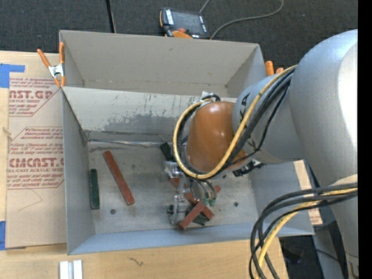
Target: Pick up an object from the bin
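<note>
The grey metal bin [145,68] looks dull and scratched. The long red-brown flat stick [118,177] looks matt. The round orange arm cover [210,133] is smooth and shiny.

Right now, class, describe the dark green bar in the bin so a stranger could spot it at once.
Find the left wall of the grey bin. On the floor beside it lies the dark green bar, parallel to the wall. Its neighbour, a red-brown bar, is longer and slanted.
</note>
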You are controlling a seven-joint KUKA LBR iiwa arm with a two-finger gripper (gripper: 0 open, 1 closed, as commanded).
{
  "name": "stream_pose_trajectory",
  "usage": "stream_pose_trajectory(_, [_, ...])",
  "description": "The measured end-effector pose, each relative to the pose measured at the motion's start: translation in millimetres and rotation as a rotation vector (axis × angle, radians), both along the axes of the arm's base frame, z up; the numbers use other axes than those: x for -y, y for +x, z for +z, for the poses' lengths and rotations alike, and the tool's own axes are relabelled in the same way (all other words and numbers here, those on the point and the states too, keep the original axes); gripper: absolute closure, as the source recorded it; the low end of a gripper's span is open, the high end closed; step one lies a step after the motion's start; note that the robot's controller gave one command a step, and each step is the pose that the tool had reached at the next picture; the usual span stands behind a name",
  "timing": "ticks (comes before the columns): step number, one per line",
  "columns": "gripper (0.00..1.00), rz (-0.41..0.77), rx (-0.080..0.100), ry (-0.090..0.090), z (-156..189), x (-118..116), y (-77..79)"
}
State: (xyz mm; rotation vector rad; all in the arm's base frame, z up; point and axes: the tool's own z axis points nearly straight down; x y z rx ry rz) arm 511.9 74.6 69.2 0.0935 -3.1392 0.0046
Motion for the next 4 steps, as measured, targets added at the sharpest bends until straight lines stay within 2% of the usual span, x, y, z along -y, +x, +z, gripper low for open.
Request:
stream_pose_trajectory(1, [0.00,-0.018,-0.001,0.001,6.7,57.9,-13.8])
stream_pose_trajectory(2, [0.00,0.198,0.014,0.004,2.2,39.4,-28.0])
stream_pose_trajectory(3, [1.00,0.199,0.000,0.004,0.2,39.3,-31.9])
stream_pose_trajectory(4, [1.00,0.142,0.011,0.002,155.9,64.0,-1.7])
